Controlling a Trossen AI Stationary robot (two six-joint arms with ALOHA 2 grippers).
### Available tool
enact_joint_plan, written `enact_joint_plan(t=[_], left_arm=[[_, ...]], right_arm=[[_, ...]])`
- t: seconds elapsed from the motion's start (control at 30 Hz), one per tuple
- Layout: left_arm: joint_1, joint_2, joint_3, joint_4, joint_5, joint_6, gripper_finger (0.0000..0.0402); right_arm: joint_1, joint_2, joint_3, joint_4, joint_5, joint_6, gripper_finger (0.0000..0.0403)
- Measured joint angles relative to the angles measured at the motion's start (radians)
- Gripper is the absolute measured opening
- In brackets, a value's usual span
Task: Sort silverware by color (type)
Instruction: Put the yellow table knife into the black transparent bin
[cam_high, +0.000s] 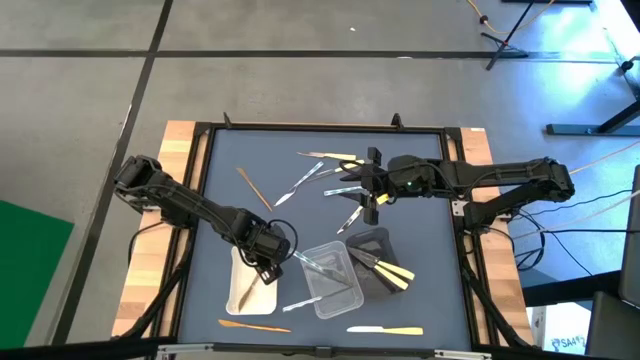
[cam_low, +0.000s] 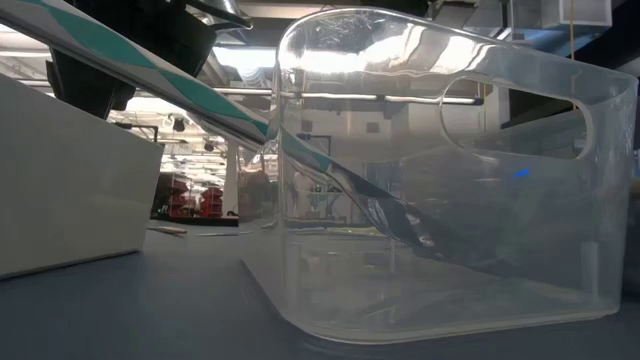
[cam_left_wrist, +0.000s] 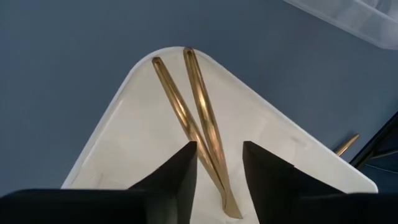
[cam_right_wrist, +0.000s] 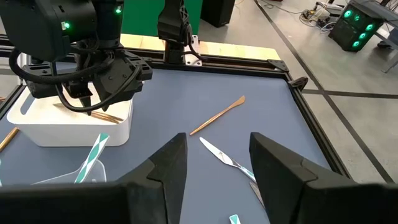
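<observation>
My left gripper (cam_left_wrist: 217, 180) is open, pointing down over the white tray (cam_high: 243, 287). Two brown wooden utensils (cam_left_wrist: 186, 106) lie flat in that tray, and their near ends show in the gap between my fingers. The right wrist view shows the same gripper (cam_right_wrist: 93, 93) just above the tray. My right gripper (cam_high: 372, 187) stands open high over the mat's middle, with nothing between its fingers (cam_right_wrist: 168, 168). Loose silverware lies on the mat: a wooden piece (cam_high: 253, 187), silvery pieces (cam_high: 300, 182) and cream pieces (cam_high: 330, 156).
A clear tray (cam_high: 332, 283) beside the white one holds a teal-striped utensil (cam_low: 200, 95) that leans on its rim. A black tray (cam_high: 372, 262) holds yellow pieces (cam_high: 392, 274). More pieces lie by the near edge (cam_high: 255, 325), (cam_high: 385, 330). A black frame (cam_high: 200, 200) borders the mat.
</observation>
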Motion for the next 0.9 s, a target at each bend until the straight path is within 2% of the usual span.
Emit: enact_joint_plan(t=[0.63,0.9], left_arm=[[0.000,-0.002,0.000,0.001,0.035,0.001,0.0129],[0.000,-0.053,0.000,0.037,0.077,0.005,0.0129]], right_arm=[[0.000,0.000,0.000,-0.006,0.000,0.000,0.0163],[0.000,0.000,0.000,-0.051,0.005,0.001,0.0163]])
